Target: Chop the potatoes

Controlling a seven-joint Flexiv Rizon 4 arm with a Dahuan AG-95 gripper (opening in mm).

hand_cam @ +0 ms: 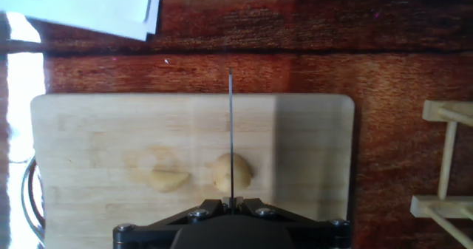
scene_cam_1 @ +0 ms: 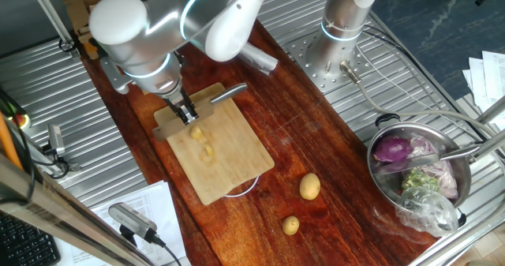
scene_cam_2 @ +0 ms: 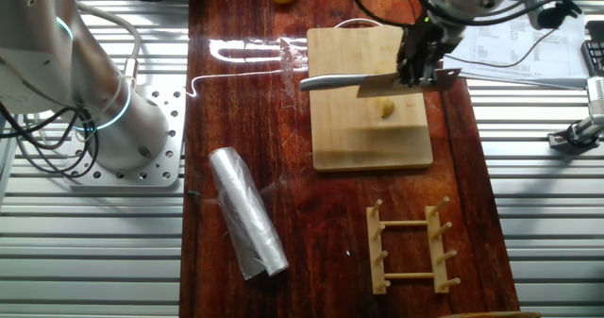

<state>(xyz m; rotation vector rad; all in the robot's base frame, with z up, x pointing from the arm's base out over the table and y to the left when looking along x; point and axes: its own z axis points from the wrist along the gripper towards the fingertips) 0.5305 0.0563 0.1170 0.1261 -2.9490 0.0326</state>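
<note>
- The place reads as a robotics lab staged as a kitchen, built around a long dark red-brown wooden tabletop [scene_cam_1: 316, 140].
- The tabletop lies on a ribbed silver metal bench [scene_cam_1: 410, 84], and beside it on that bench a silver-and-white robot arm base [scene_cam_2: 104, 120] is bolted to a perforated plate.
- Black cables [scene_cam_2: 38, 139] loop on the bench beside that base.
- Printed white paper sheets [scene_cam_1: 150, 211] and a black keyboard corner [scene_cam_1: 28, 246] lie off the tabletop's edge.
- On the tabletop sit a pale rectangular wooden cutting board [scene_cam_1: 229, 159], a pale wooden peg rack [scene_cam_2: 411, 247] and a clear plastic-wrap roll [scene_cam_2: 247, 225].
- A round steel pot of vegetables [scene_cam_1: 422, 171] stands beside the tabletop.
</note>
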